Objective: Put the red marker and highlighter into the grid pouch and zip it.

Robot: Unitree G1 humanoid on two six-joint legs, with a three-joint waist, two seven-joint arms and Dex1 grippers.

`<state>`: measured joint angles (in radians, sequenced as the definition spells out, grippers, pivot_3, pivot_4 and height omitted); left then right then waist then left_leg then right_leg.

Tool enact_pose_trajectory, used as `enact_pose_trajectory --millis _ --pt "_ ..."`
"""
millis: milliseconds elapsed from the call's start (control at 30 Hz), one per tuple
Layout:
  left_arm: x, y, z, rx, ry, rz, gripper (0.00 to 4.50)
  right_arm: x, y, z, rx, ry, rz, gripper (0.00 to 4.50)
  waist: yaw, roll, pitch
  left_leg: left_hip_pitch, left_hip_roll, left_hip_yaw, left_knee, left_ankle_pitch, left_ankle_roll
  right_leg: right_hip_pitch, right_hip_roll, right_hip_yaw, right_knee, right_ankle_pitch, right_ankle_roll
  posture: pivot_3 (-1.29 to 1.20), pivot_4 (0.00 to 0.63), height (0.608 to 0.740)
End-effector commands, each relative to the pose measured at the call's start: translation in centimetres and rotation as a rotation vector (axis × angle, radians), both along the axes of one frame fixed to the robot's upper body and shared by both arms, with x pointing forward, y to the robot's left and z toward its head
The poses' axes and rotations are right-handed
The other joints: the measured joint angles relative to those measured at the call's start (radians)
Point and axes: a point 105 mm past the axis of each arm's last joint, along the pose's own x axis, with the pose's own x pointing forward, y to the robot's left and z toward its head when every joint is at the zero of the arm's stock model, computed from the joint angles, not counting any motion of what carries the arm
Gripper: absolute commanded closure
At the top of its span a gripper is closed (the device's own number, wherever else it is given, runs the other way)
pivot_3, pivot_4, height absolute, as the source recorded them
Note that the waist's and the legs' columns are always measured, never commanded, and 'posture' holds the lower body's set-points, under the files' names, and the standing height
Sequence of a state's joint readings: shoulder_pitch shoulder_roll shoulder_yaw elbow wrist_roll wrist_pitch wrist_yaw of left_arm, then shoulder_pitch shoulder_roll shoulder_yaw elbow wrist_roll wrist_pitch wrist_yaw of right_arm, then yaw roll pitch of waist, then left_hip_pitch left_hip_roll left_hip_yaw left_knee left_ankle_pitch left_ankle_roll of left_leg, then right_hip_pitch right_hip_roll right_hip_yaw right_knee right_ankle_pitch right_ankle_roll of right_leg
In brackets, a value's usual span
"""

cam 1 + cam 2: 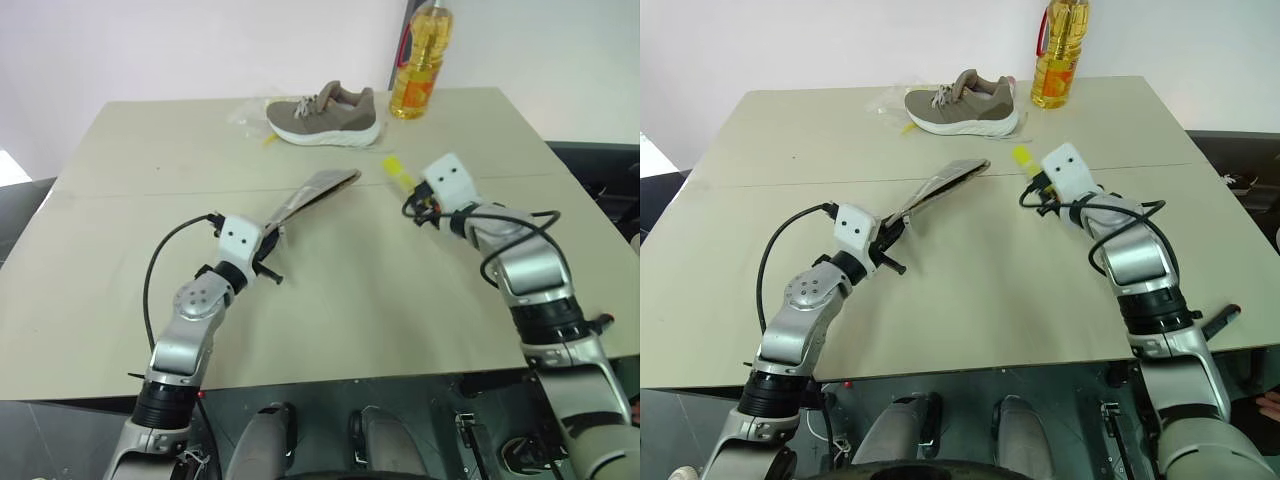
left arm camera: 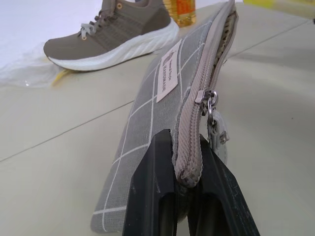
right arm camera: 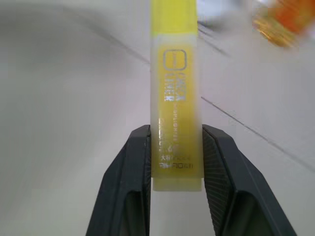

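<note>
On the beige table (image 1: 330,300), seen from the robot's side, the task stands at its middle stage. The left gripper (image 1: 262,262) is clamped on one end of the grid pouch (image 1: 312,195), holding it lifted and tilted so that it runs toward one o'clock from the gripper, near the table's centre. In the left wrist view the fingers (image 2: 147,196) pinch the pouch at the zip's end; the zip pull (image 2: 209,101) sits close to the gripper, and the zip beyond it gapes, so the mouth is judged open and ready to receive.

The right gripper (image 1: 408,187) grips the highlighter (image 1: 397,170) by its lower end, both fingers pressed to the barrel in the right wrist view. The highlighter hangs above the table at about three o'clock from the pouch's far tip, near it but apart, and is not yet inside.

The red marker cannot be found on the open table; whether it already lies inside the pouch cannot be told.

Bystanders: a shoe (image 1: 325,113) at twelve o'clock from the pouch near the far edge, crumpled clear plastic (image 1: 245,112) just beside its toe, and an oil bottle (image 1: 420,70) at one o'clock, well apart.

Remaining, by this reading: bring the highlighter to the open mouth, slide it in, release, account for the marker, then draw the pull along the whole zip while the left gripper steadies the pouch.
</note>
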<state>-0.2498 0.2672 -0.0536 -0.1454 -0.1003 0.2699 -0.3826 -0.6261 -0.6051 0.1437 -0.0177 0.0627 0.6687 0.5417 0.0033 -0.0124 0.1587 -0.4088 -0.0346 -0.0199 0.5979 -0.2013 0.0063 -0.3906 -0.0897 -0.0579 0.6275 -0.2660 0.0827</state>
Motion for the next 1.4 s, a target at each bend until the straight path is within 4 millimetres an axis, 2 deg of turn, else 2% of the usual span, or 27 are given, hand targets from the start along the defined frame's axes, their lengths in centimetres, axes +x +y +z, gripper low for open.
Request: enact_pose_trajectory --millis 33,167,400,833,1267,1400 --pt "0.0 0.2 1.1 -0.019 -0.039 -0.014 4.5 -1.1 1.5 2.6 -0.006 -0.088 0.148 3.64 0.002 0.0 0.0 0.0 0.0 0.0 0.0 0.0 0.0 0.0 0.0 0.0 0.0 0.0 0.0 0.0 0.15 0.731" --pt "-0.1 0.1 1.1 -0.022 -0.032 -0.038 4.5 -2.7 2.6 2.8 -0.054 -0.11 0.292 3.64 0.01 0.0 0.0 0.0 0.001 -0.001 0.001 0.0 0.0 0.0 -0.001 0.0 -0.001 0.0 -0.001 0.0 0.15 0.731" --pt "-0.3 -0.1 1.3 -0.032 -0.036 -0.048 4.5 -3.6 2.8 2.1 -0.096 -0.076 0.368 3.64 0.011 0.0 0.0 -0.001 0.0 -0.001 0.001 0.0 -0.001 0.002 -0.003 0.0 -0.007 0.0 -0.001 0.0 0.15 0.731" --pt "-0.8 -0.8 1.5 -0.032 -0.044 -0.097 4.5 -3.2 2.8 1.9 -0.191 -0.078 0.38 3.64 0.011 0.0 0.0 -0.002 0.0 0.0 0.001 0.0 -0.001 0.002 -0.004 0.0 -0.009 0.001 -0.002 0.0 0.15 0.731" --pt "-1.7 -1.9 1.0 0.014 -0.042 -0.161 4.5 -2.5 2.6 1.3 -0.205 -0.058 0.345 3.64 0.011 0.0 0.0 -0.002 0.0 0.0 0.001 0.0 -0.001 0.002 -0.004 0.0 -0.009 0.001 -0.003 0.0 0.15 0.731" --pt "-2.0 -2.2 0.9 0.074 -0.061 -0.197 4.5 -2.5 1.9 1.2 -0.328 -0.078 0.361 3.64 0.011 0.0 0.0 -0.002 0.0 0.0 0.001 0.0 -0.001 0.002 -0.004 0.0 -0.009 0.001 -0.003 0.0 0.15 0.731"
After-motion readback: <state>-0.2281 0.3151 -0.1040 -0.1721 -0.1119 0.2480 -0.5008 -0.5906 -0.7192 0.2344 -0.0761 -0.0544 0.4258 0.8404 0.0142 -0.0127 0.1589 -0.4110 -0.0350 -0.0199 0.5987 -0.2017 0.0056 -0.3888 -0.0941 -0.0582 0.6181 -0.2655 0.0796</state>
